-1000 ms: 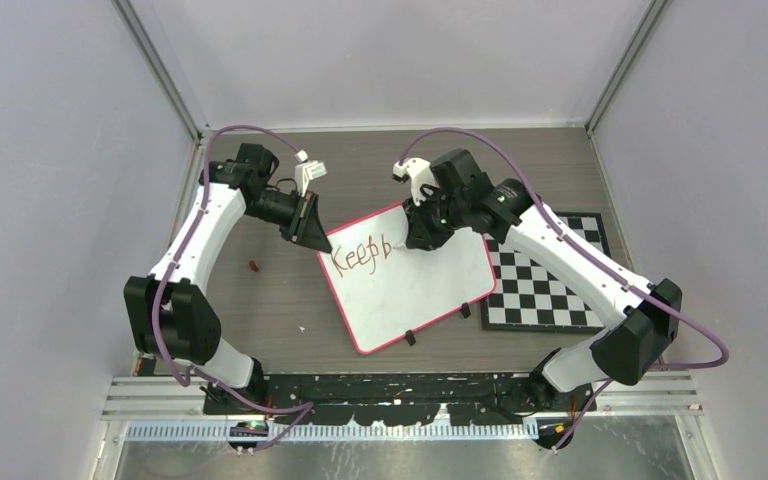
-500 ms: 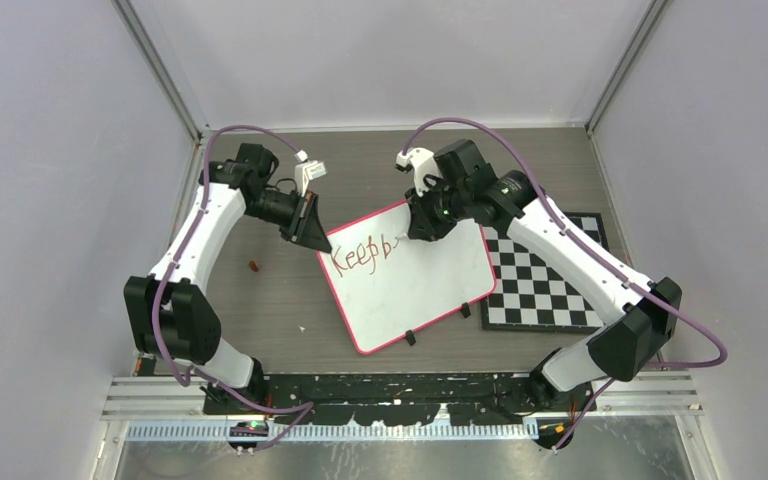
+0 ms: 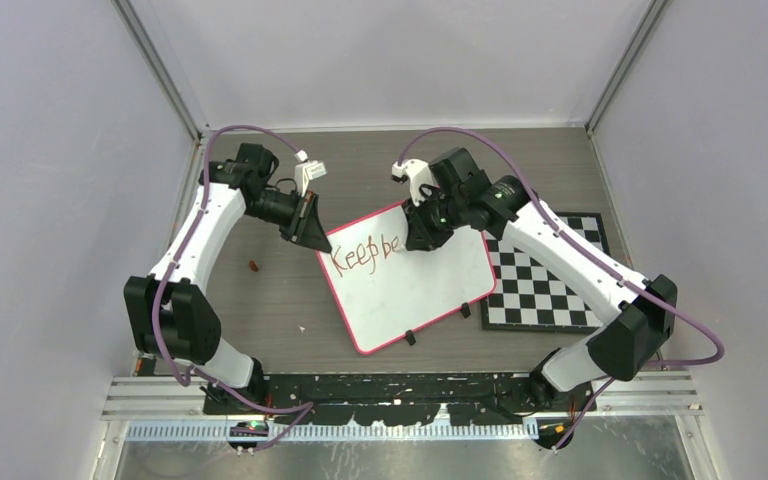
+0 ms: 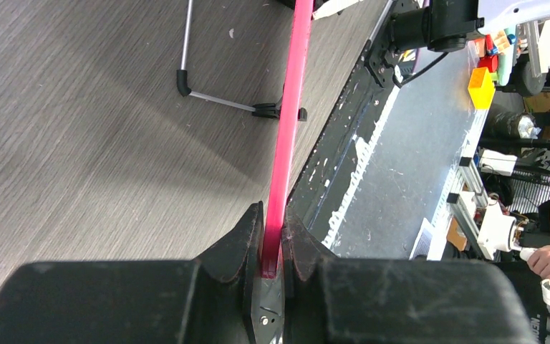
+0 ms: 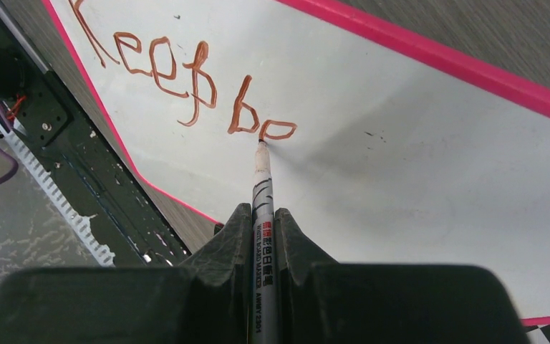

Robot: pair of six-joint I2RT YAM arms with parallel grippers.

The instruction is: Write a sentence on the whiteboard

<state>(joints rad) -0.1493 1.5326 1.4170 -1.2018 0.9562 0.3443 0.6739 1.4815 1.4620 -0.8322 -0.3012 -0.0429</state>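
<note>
The whiteboard (image 3: 420, 285) with its red-pink rim lies tilted in the middle of the table. It bears the brownish-red writing "Keep be" (image 3: 365, 256), also plain in the right wrist view (image 5: 186, 79). My left gripper (image 3: 312, 232) is shut on the board's top-left rim (image 4: 286, 136), seen edge-on in the left wrist view. My right gripper (image 3: 422, 235) is shut on a white marker (image 5: 263, 208), whose tip touches the board at the foot of the "e" (image 5: 278, 130).
A black-and-white checkered board (image 3: 550, 285) lies right of the whiteboard, partly under it. A small dark red thing (image 3: 254, 265) lies on the table to the left. The board's wire stand and black foot (image 4: 272, 109) show in the left wrist view.
The writing has grown from "Keep b" to "Keep be". My right gripper moved the marker slightly and is back almost where it was. The left gripper and board have not moved.
</note>
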